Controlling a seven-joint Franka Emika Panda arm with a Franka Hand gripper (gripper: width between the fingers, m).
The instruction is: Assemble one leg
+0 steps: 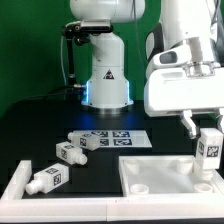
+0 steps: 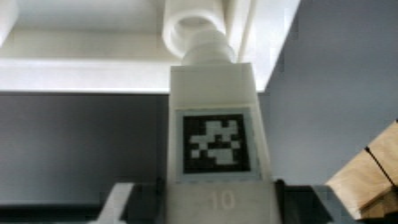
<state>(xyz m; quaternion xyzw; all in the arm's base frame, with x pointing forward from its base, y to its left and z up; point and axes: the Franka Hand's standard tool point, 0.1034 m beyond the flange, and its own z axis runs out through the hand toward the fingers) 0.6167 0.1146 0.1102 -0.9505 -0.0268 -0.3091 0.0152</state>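
Note:
My gripper (image 1: 203,128) is shut on a leg (image 1: 209,147), a white peg with a black-and-white tag, held upright over the right rim of the large white tray-like part (image 1: 150,178). In the wrist view the held leg (image 2: 217,125) fills the middle, its round stub (image 2: 201,40) pointing at the tray part's corner (image 2: 107,45), and my fingers (image 2: 121,205) clamp its blocky end. Three more legs lie on the table: one (image 1: 45,180) at the exterior view's lower left, one (image 1: 68,153) beside it, one (image 1: 87,140) by the marker board.
The marker board (image 1: 113,138) lies flat in front of the robot base (image 1: 107,85). A white L-shaped border (image 1: 20,175) runs along the table's left and front edges. A wooden edge (image 2: 368,165) shows in the wrist view.

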